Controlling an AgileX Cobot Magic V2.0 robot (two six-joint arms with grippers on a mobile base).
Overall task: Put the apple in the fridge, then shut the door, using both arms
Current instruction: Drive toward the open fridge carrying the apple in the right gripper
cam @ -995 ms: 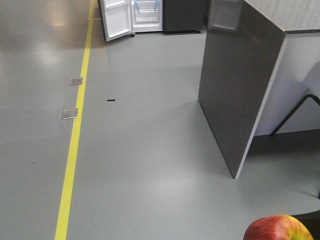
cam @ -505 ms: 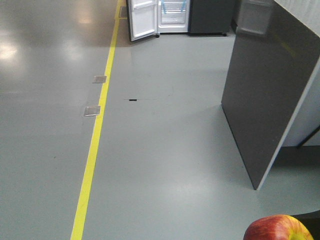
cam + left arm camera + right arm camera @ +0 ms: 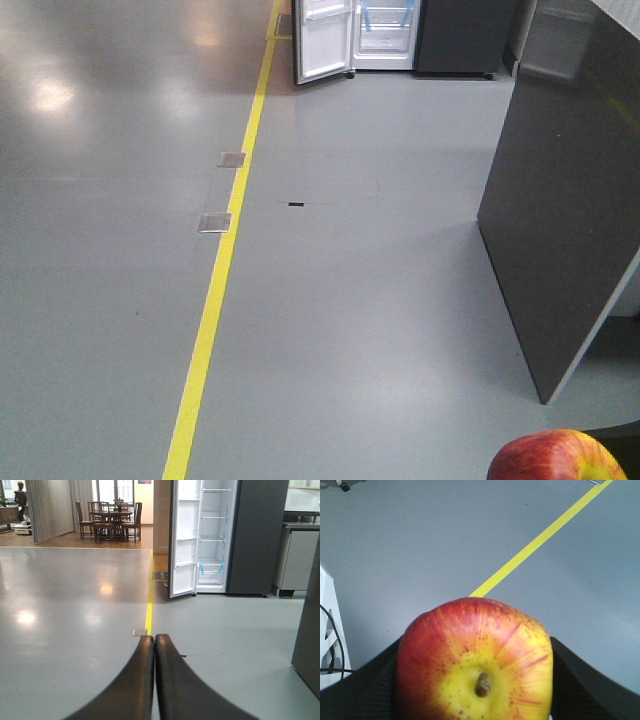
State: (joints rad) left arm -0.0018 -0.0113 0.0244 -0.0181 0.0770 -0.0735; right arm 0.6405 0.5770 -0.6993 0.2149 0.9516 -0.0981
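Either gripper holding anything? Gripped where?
Right gripper holds the apple by its opposite sides, stem end toward the wrist camera. Left gripper is shut on nothing.

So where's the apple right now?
The apple sits in the right gripper, filling the right wrist view. In the front view it peeks in at the bottom right corner, far from the open fridge at the top.

Place I logged: a large test hall staged as a home. Evidence I noted: glossy grey floor (image 3: 380, 300), yellow lane line (image 3: 215, 300), metal floor plates (image 3: 214, 222), fridge (image 3: 257, 535) standing open, dining table (image 3: 111, 514) with chairs (image 3: 132, 519), grey counter (image 3: 560, 220).
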